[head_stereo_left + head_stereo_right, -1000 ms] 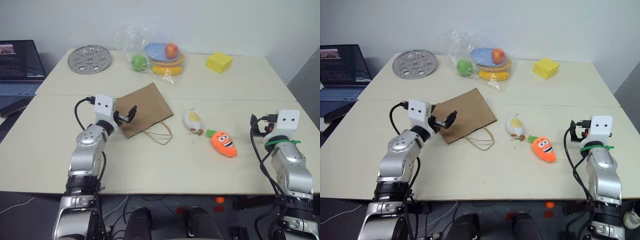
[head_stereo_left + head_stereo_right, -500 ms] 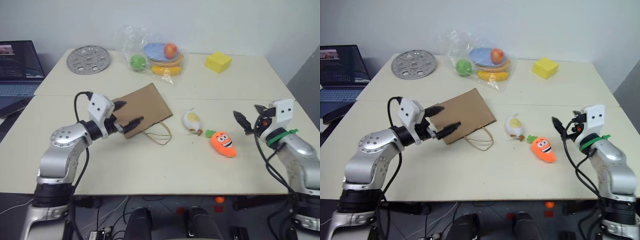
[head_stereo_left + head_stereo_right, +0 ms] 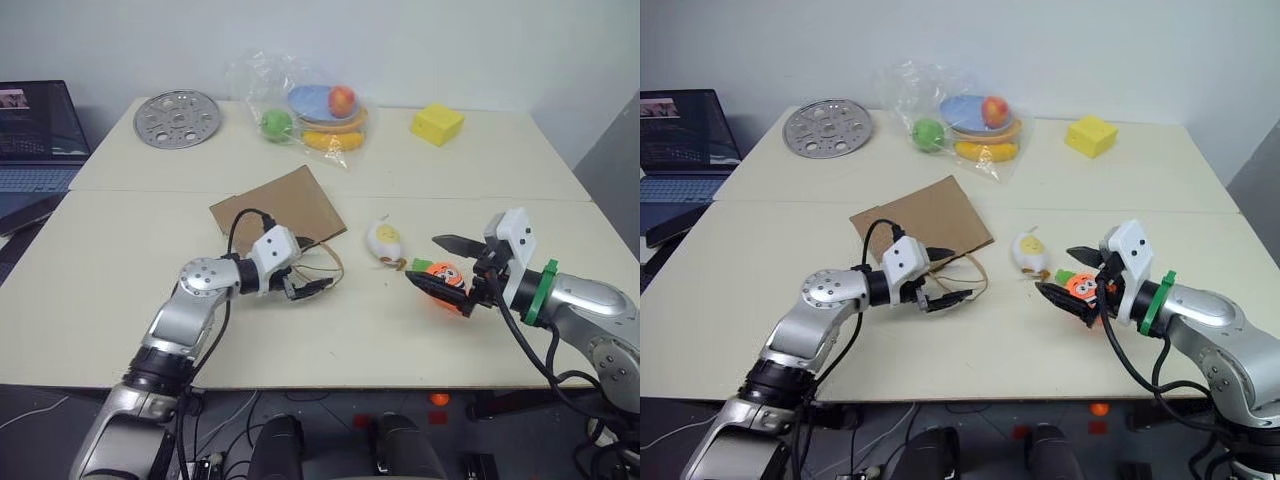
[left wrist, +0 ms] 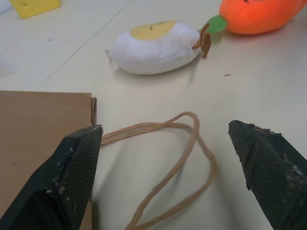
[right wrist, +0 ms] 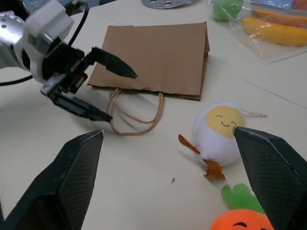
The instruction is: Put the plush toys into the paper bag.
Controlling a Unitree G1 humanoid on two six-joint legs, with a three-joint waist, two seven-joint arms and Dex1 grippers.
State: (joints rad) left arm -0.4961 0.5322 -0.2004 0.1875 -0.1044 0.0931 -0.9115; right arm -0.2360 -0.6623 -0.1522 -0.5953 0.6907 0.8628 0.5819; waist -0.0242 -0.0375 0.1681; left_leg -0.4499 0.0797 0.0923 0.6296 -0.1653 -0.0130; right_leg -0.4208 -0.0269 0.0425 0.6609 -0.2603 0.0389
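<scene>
Brown kraft paper bag (image 3: 283, 212) lies flat at centre frame, light and floppy; its cord handles (image 4: 168, 158) look the best grab. Left gripper (image 3: 305, 272) gapes wide over them. Right gripper (image 3: 437, 261) gapes above the squashy carrot toy (image 3: 443, 281); egg toy (image 3: 384, 240) lies between.

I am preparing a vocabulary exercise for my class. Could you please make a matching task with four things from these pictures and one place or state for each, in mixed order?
Things:
1. paper bag
2. egg plush toy
3. carrot plush toy
4. left hand

Places or states:
a. below the open fingers of the right hand
b. open, at the bag's loop handles
c. lying flat on the table
d. lying between the bag and the carrot

Pairs: 1-c, 2-d, 3-a, 4-b
</scene>
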